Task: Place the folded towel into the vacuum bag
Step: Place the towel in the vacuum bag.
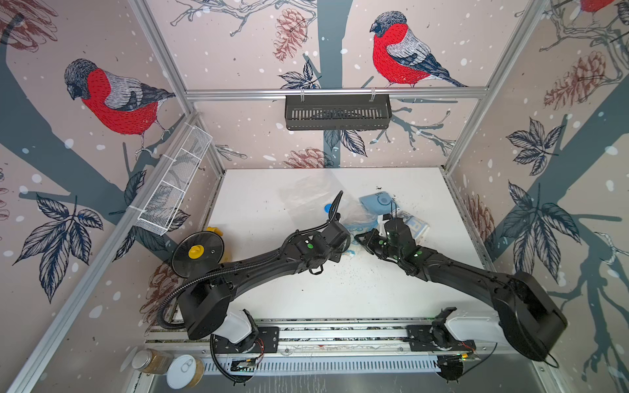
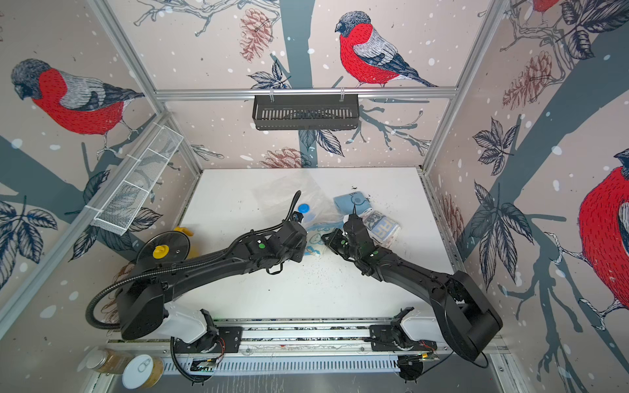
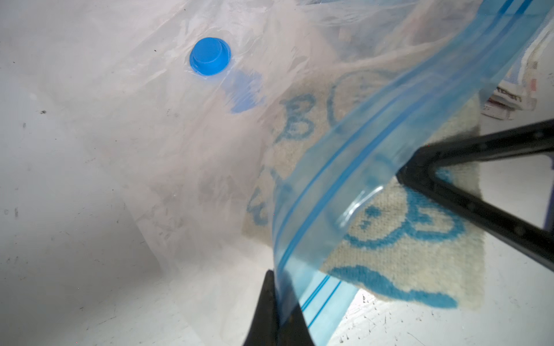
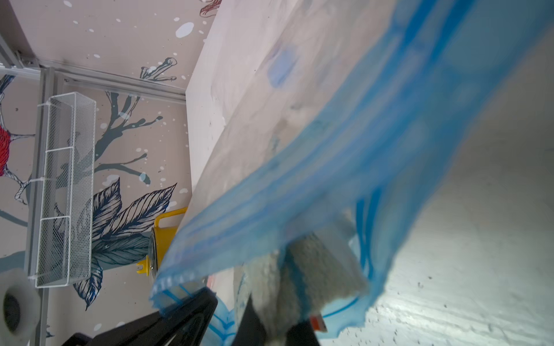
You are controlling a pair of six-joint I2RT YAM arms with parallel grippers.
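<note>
L gripper (image 3: 281, 302) is clamped on the blue zip-seal strip (image 3: 344, 179) of the large clear plastic vacuum bag (image 3: 144, 134). The upper lip is lifted off the white tabletop (image 1: 272, 190) so that a mouth is made. The bag's far end, incl. the round blue valve cap (image 3: 209, 60), lies flat.

R gripper (image 4: 274, 325) is closed on the folded cream terry towel w/ blue pattern (image 3: 404, 245). It is held at its near edge so it can be slid in flat under the raised lip. The towel is approx. half in: the leading part is seen through the clear film, and the trailing part is held outside the strip above the table.

The step is judged as mid-insertion. A further push toward the valve end is prob. called for, w/ the lip held up; snagging on the strip is the likely risk. A folded light-blue cloth (image 1: 377, 200) and a folded patterned cloth (image 1: 413, 223) lie just beside the bag, clear of the mouth.
</note>
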